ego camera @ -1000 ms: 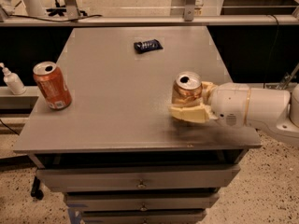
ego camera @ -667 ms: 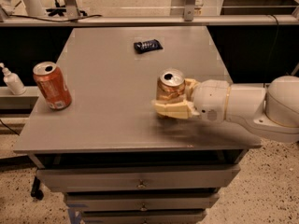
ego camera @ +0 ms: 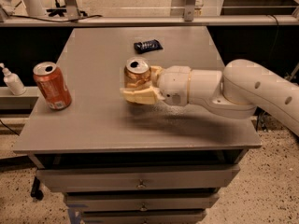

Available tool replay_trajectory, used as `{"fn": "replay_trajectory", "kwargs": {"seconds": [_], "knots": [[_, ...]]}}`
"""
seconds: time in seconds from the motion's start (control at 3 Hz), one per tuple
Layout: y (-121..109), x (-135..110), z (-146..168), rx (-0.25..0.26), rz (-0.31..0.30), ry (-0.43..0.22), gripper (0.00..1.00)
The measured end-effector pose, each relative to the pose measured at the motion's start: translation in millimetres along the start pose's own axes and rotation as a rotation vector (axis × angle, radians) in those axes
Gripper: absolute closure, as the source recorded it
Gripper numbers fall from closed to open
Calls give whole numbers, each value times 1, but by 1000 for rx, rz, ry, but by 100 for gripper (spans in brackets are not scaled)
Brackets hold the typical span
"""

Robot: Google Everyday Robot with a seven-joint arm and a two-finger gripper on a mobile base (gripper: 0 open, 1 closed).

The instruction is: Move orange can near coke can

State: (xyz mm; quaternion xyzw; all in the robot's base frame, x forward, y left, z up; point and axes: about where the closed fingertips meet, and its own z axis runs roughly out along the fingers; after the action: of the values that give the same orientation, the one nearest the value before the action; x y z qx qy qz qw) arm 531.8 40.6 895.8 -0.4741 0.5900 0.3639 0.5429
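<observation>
The orange can (ego camera: pixel 135 76), golden-amber with a silver top, is upright near the middle of the grey table (ego camera: pixel 107 120). My gripper (ego camera: pixel 139 87) reaches in from the right and is shut on it, cream fingers (ego camera: pixel 140 96) wrapped around its lower half. The coke can (ego camera: pixel 52 86), red-orange with a small white patch near its base, stands upright near the table's left edge, well left of the held can.
A small dark packet (ego camera: pixel 147 45) lies at the back of the table, behind the held can. A white bottle (ego camera: pixel 12 80) stands off the table to the left. My white arm (ego camera: pixel 233 88) crosses the table's right side. Drawers sit below the front edge.
My gripper has carried the orange can leftward across the table, from the right side to near the middle, closer to the coke can. The coke can and packet have not moved.
</observation>
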Motion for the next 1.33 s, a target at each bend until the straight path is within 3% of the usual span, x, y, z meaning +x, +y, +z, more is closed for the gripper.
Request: {"fn": "replay_trajectory", "kwargs": {"seconds": [0.67,1.33], "knots": [[12,-19,62,-115,-24,-35,100],[37,-16,105,-216,-35,-6,100]]}}
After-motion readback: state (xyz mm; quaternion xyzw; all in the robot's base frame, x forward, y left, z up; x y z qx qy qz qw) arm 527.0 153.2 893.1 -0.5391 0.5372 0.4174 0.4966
